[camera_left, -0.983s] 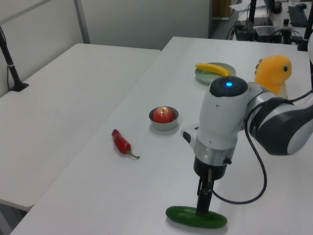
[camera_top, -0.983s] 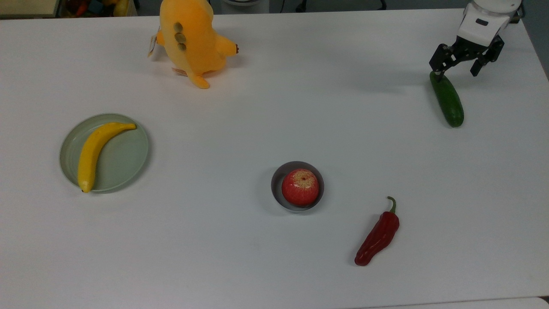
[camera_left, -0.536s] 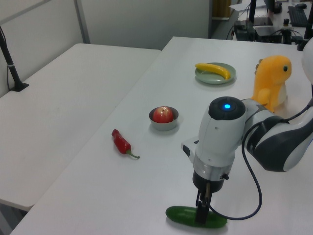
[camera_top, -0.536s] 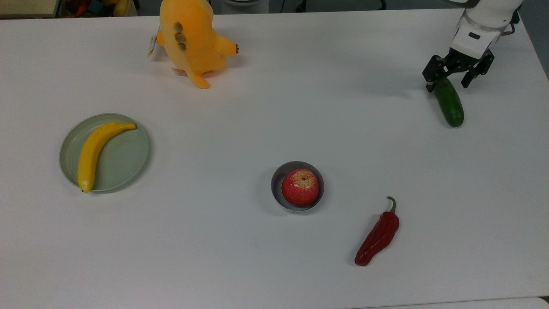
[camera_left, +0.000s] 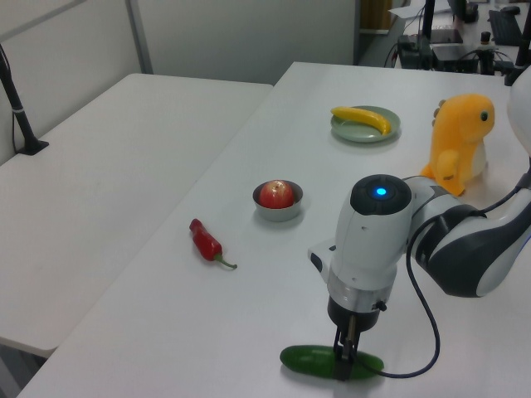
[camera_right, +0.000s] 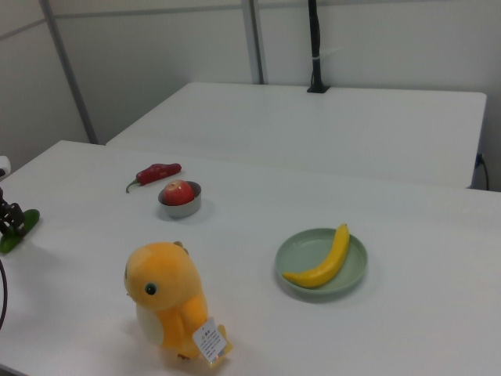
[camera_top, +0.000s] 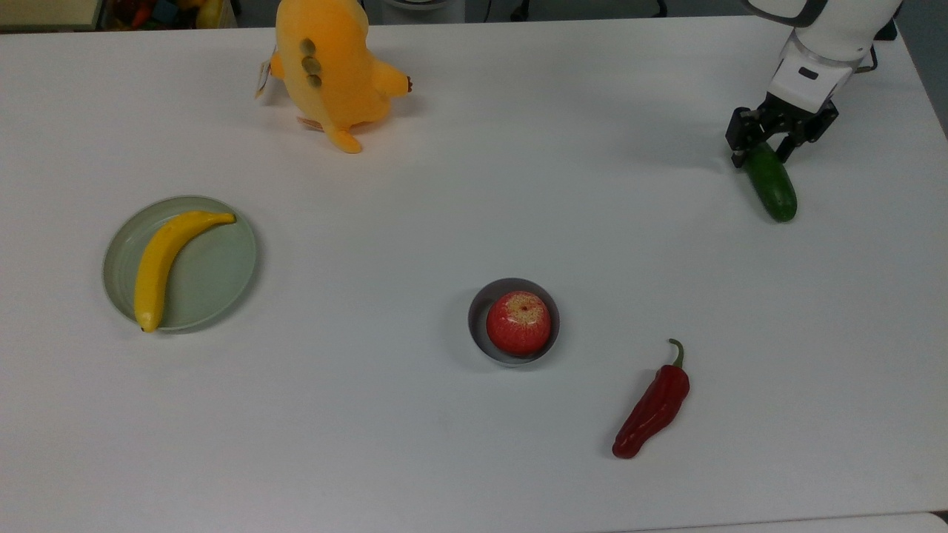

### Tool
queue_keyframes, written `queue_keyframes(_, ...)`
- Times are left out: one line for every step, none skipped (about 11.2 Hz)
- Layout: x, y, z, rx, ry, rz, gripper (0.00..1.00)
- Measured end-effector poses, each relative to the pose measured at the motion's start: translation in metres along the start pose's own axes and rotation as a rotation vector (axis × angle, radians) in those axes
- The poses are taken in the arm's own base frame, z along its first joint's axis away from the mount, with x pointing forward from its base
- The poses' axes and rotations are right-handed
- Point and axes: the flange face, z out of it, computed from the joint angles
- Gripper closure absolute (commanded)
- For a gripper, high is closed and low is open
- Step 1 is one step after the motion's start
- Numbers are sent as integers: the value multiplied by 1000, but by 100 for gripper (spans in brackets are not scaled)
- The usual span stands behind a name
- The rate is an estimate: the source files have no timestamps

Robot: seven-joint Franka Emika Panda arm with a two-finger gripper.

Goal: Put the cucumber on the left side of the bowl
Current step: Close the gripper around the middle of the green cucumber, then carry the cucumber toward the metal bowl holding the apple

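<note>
A: Top view, arm pose?
B: White arm enters at 1 o'clock, wrist angled down. End effector [camera_top: 763,144] is low over the upper end of the cucumber [camera_top: 772,189], black fingers [camera_top: 738,138] on either side of it, closing on that end. Cucumber lies on the white surface [camera_top: 415,192], at about 2 o'clock from the bowl [camera_top: 478,305] and well apart from it.

A: Cucumber's look?
B: Smooth, dark green, rounded ends, long axis running roughly 11 to 5. Bowl is small, grey, with a red apple [camera_top: 518,322] in it. Red chili [camera_top: 653,406] at 4 o'clock from the bowl.

A: Left view?
B: Arm's white wrist points straight down, blue light on top. End effector [camera_left: 345,358] is down on the cucumber [camera_left: 311,360], which lies flat at 6 o'clock in the frame. Bowl [camera_left: 277,207] is at 11 o'clock from it.

A: Right view?
B: End effector [camera_right: 9,220] at 9 o'clock on the frame edge, touching the cucumber [camera_right: 22,229]. Bowl [camera_right: 182,204] at 2 o'clock from it; plush toy [camera_right: 168,301] near 4 o'clock, banana [camera_right: 324,258] on the green plate [camera_right: 352,276] at 3.
</note>
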Motion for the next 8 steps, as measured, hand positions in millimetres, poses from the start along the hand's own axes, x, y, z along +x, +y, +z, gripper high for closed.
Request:
queue_keyframes(1, 0, -1, 2, 0, 1, 100)
queue_keyframes(0, 0, -1, 4, -1, 0, 100)
queue_keyframes(0, 0, -1, 5, -1, 0, 100)
queue_keyframes(2, 1, -1, 4, -1, 4, 100)
queue_keyframes(5, 5, -2, 6, 2, 11, 100)
queue_keyframes(10, 10, -5, 8, 7, 20, 100)
queue_keyframes(17, 17, -10, 12, 15, 34, 100)
queue_keyframes(25, 26, -18, 17, 26, 51, 100)
